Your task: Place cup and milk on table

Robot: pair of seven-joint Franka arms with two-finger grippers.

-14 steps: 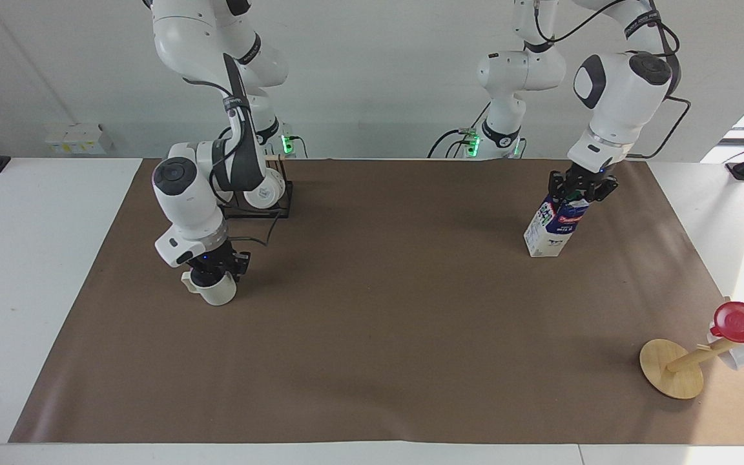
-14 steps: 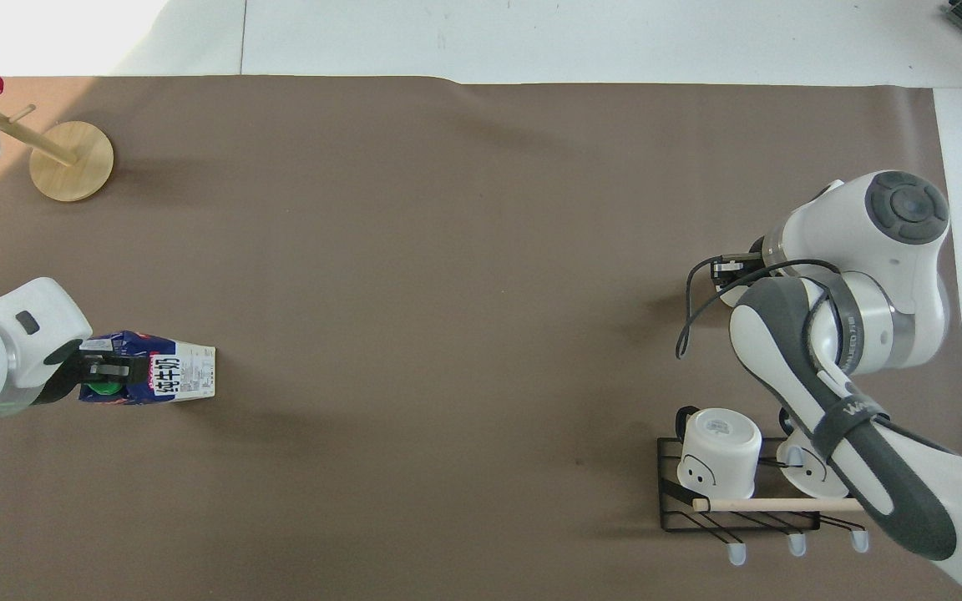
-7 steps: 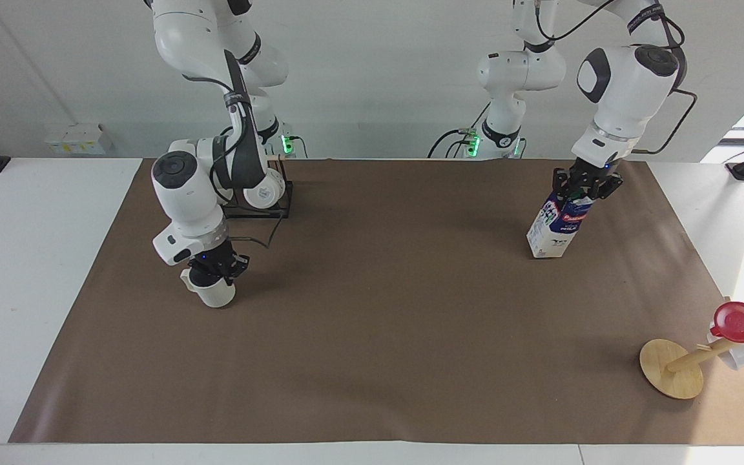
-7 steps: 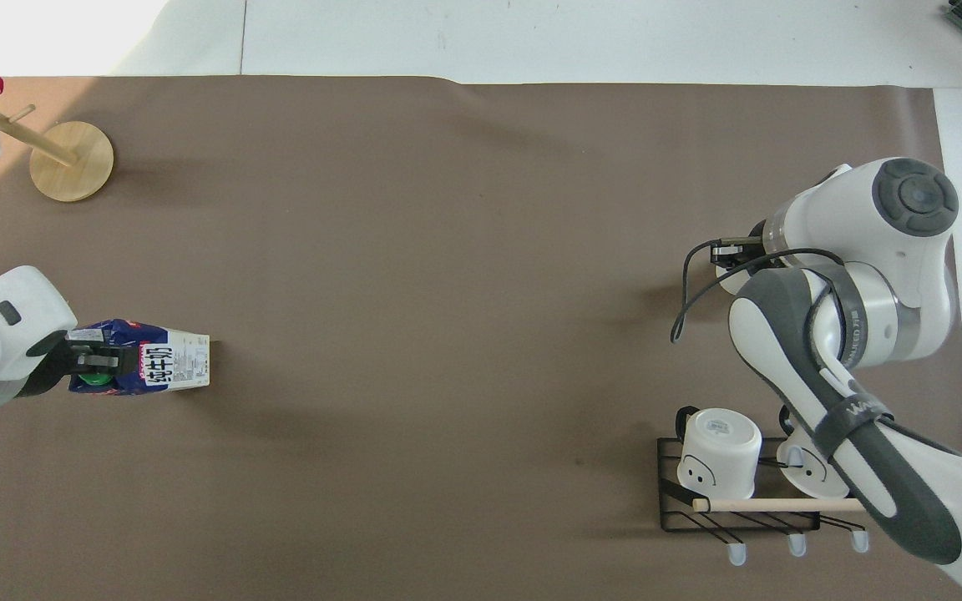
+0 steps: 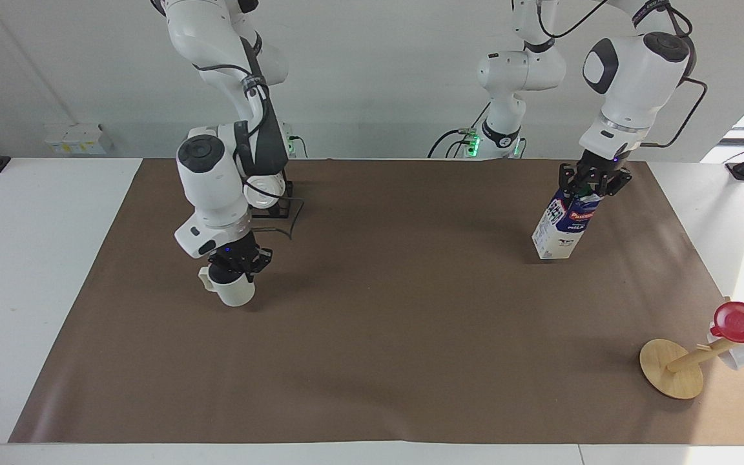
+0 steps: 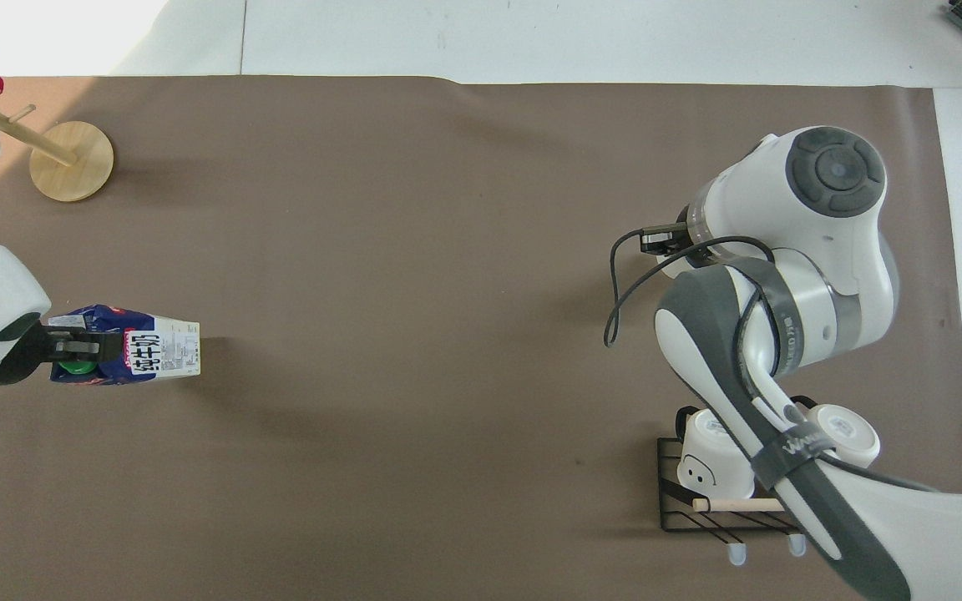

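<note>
The left tool point(image 5: 590, 185) clenched the milk carton point(image 5: 562, 225) and the right tool point(image 5: 237, 266) the mug point(image 5: 234, 289), both well apart from the mug rack point(image 6: 731, 501); each needed lowering level onto the table point(image 5: 372, 336).

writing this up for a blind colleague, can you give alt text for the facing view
Two white robot arms each grip an item over a brown paper-covered table: the right gripper holds an off-white mug, the left gripper a tilted milk carton by its top. A wooden stand with a red cup sits at the left arm's end.
</note>
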